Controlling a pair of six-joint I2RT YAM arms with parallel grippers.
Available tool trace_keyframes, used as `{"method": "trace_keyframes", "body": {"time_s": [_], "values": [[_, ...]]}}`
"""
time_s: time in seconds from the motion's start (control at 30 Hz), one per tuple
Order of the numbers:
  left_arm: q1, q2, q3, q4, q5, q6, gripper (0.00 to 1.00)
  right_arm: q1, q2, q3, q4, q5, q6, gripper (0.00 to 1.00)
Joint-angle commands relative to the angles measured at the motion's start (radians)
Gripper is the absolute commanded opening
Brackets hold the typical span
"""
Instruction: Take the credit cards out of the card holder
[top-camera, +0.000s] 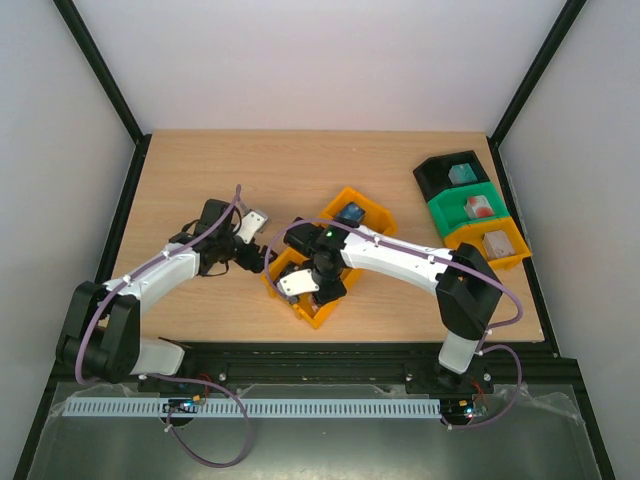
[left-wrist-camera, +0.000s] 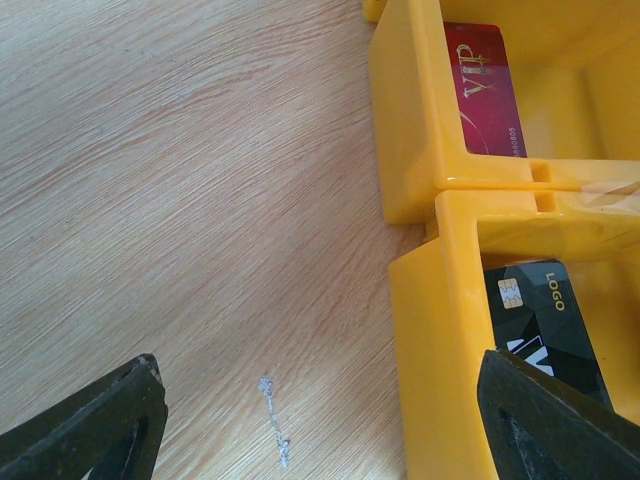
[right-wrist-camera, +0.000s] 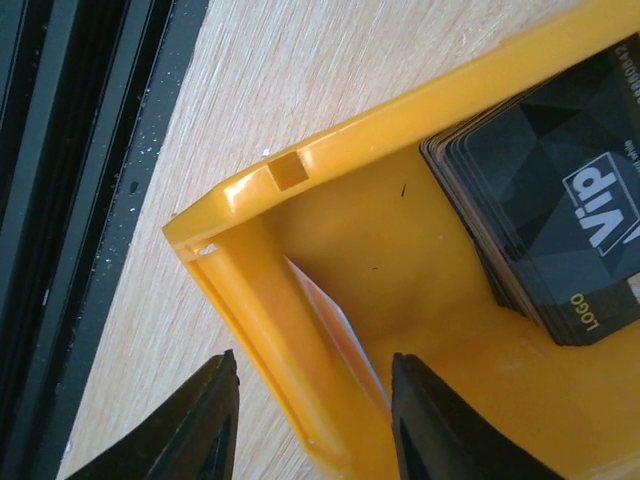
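Note:
A yellow three-compartment bin (top-camera: 381, 216) lies mid-table. A dark blue case (top-camera: 350, 213), seemingly the card holder, lies in its far compartment. A red credit card (left-wrist-camera: 487, 90) lies in one compartment and a stack of black credit cards (right-wrist-camera: 540, 210) in the nearest one. A thin pale-edged card (right-wrist-camera: 335, 320) leans inside that compartment's wall (right-wrist-camera: 400, 110). My right gripper (right-wrist-camera: 314, 362) is partly open and closing, one finger outside this wall and one inside, astride wall and card. My left gripper (left-wrist-camera: 320, 365) hangs wide open over bare table beside the bin, one finger above the black card (left-wrist-camera: 545, 320).
At the back right stand a black bin (top-camera: 455, 178), a green bin (top-camera: 478, 208) and a small yellow bin (top-camera: 497, 243), each with a small object inside. The black rail (right-wrist-camera: 80, 150) along the table's near edge runs close to the yellow bin's corner.

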Motion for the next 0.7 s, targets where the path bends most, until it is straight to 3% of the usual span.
{"method": "trace_keyframes", "body": {"time_s": [0.0,0.23,0.67], "values": [[-0.004,-0.026,0.011,-0.023,0.013,0.014,0.86,0.01,0.0,-0.038,-0.021,0.01,0.015,0.37],[-0.003,-0.028,0.01,-0.023,0.008,0.017,0.86,0.014,0.0,-0.054,-0.028,0.013,0.012,0.22],[-0.003,-0.027,0.006,-0.024,0.007,0.026,0.86,0.032,-0.031,-0.065,-0.106,0.057,0.032,0.22]]}}
